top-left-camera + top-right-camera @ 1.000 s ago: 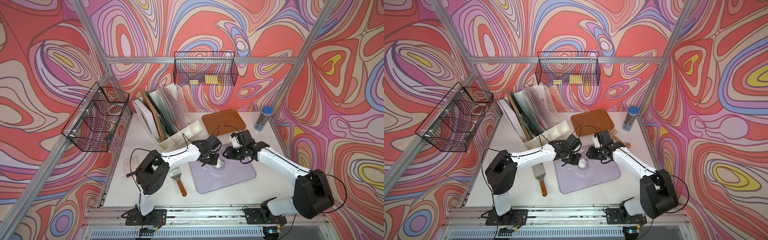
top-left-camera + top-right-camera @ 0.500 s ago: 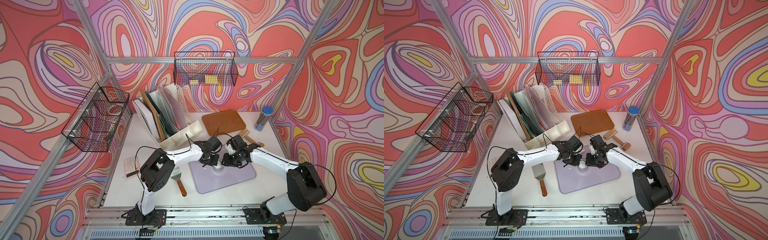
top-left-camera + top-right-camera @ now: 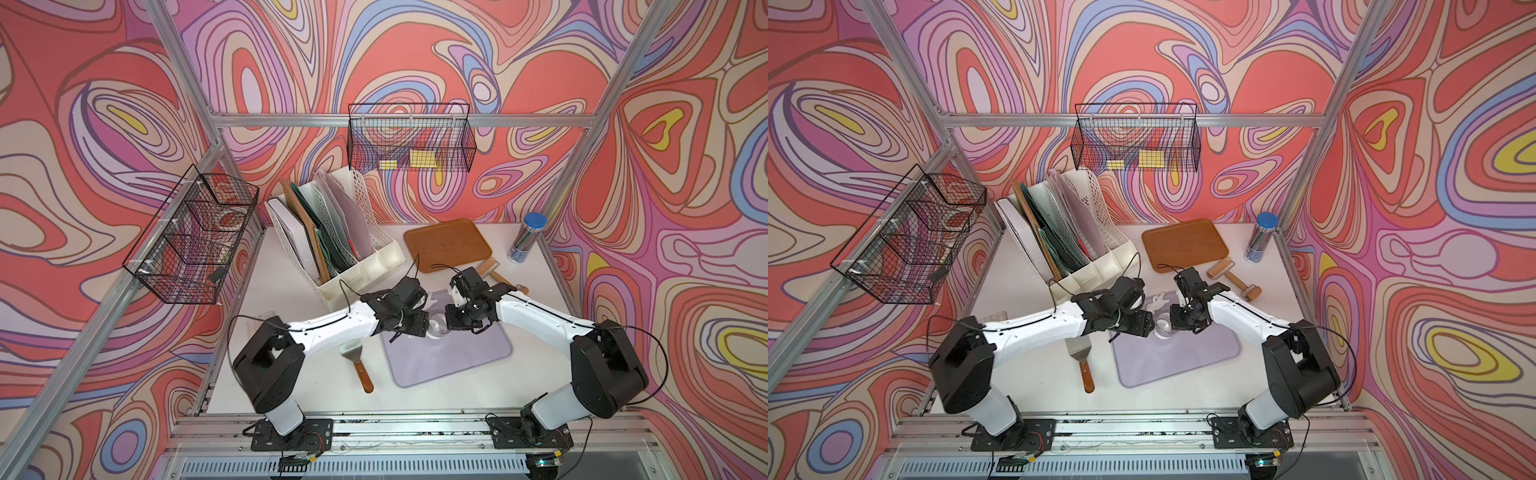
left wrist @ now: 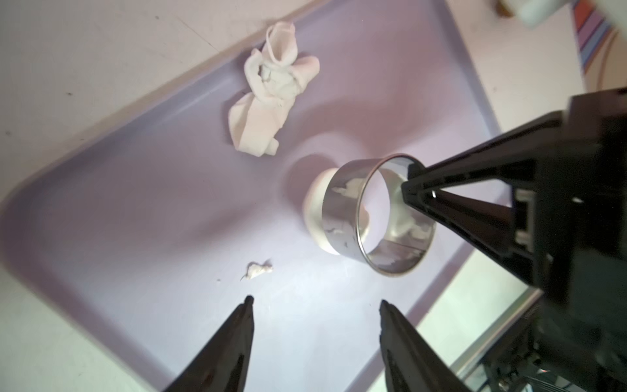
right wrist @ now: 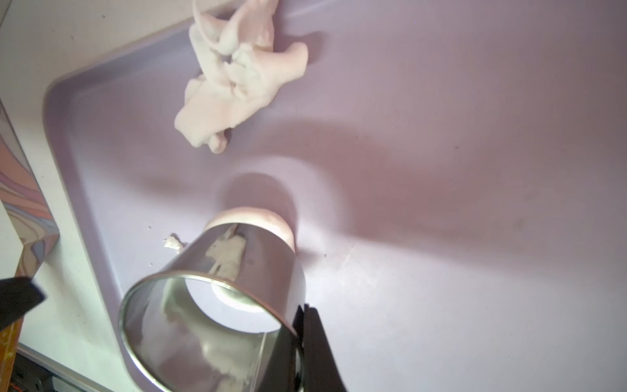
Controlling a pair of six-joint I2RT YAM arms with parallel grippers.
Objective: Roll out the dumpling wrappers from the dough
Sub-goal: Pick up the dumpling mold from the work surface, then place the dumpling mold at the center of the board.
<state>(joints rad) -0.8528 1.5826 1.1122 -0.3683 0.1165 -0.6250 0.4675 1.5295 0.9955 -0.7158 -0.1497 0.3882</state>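
Thin round white dough wrapper (image 4: 314, 210) lies flat, face up, near the middle of lilac silicone mat (image 4: 135, 203), partly hidden by tilted shiny steel ring cutter (image 4: 342, 217). The right gripper (image 4: 410, 186) pinches the cutter wall. On the left gripper (image 4: 315, 300) fingers spread, empty. Crumpled white dough scrap (image 4: 268, 95) nearby.

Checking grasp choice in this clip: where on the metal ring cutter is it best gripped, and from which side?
Its thin wall at the top rim, one finger inside, one outside, coming from the open top. The ring cutter is a hollow, thin-walled band, likely too wide and slippery to span. The right gripper pinches it this way, tilted over the wrapper on the purple mat.
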